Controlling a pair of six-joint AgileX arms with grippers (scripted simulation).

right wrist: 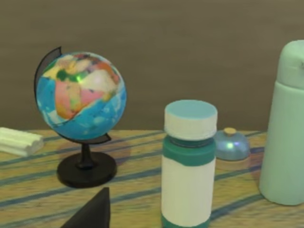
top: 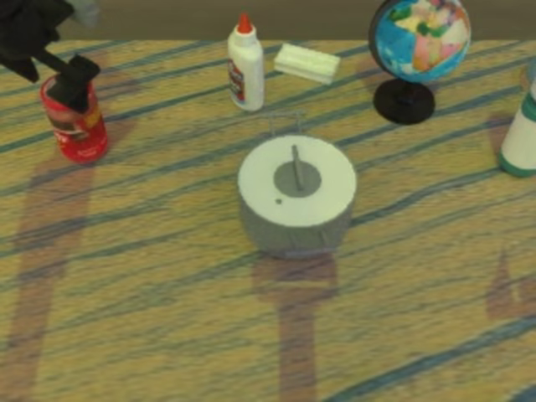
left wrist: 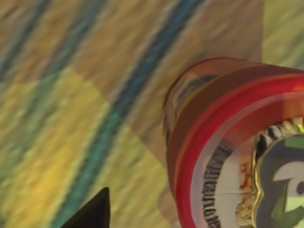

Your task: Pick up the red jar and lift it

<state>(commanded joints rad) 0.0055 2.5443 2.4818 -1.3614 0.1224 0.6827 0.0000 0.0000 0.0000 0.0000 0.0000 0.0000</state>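
Left gripper sits over the red jar at upper left of the top view, jaw state can't be told; risk is an off-centre close tipping the jar or slipping off the lid; right arm parked off-frame right.

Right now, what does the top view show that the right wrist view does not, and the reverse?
Only the top view shows the red jar with the left claw over its lid, the glue bottle and the white round box. Only the right wrist view shows a pale green container and a small blue dome. Both show the globe, the white pad and the green-banded white bottle.
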